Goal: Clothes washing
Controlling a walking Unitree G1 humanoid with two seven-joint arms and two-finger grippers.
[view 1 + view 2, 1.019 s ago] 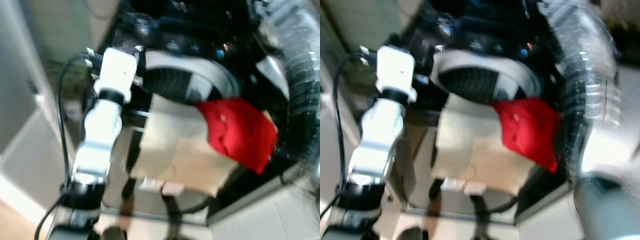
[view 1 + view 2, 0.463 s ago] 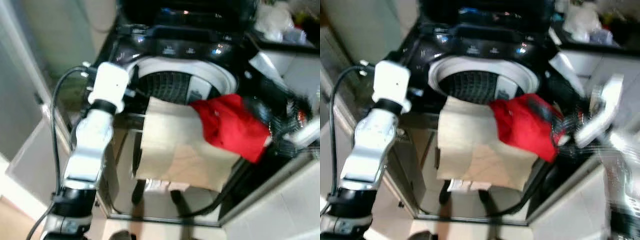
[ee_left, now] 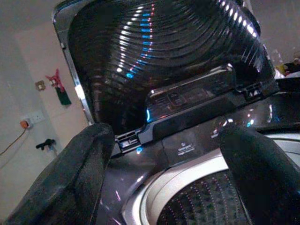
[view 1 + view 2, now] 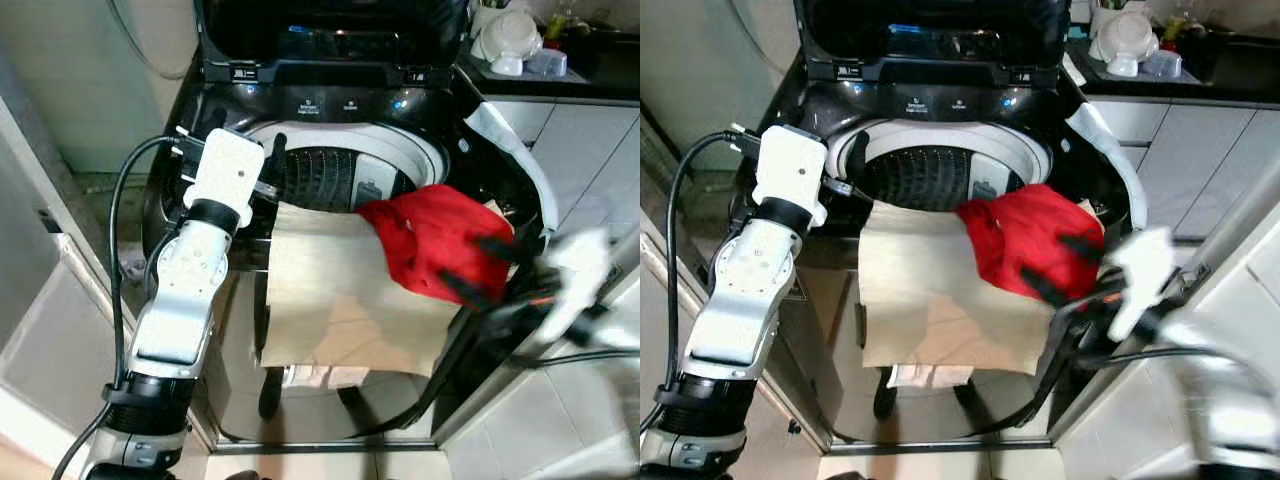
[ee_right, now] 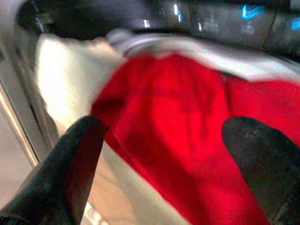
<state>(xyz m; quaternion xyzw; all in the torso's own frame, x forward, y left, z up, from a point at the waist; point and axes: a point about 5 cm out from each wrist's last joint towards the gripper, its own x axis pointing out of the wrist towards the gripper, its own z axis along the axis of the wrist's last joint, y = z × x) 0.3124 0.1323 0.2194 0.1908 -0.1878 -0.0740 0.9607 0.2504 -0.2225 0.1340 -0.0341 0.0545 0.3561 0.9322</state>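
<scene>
Red garment (image 4: 435, 243) over open washer (image 4: 345, 150) rim; drum seemingly empty; right jaws (image 4: 480, 268) spread, nothing held.

Top-loading washing machine (image 4: 330, 95): black body, lid raised upright at the back, white tub rim and dark perforated drum (image 4: 325, 178) exposed. Beige cloth (image 4: 335, 300) draped flat over the front rim, hanging down the machine's front face. Red garment (image 4: 435, 240), crumpled, sits on the rim's front right, overlapping the beige cloth's upper right corner.
</scene>
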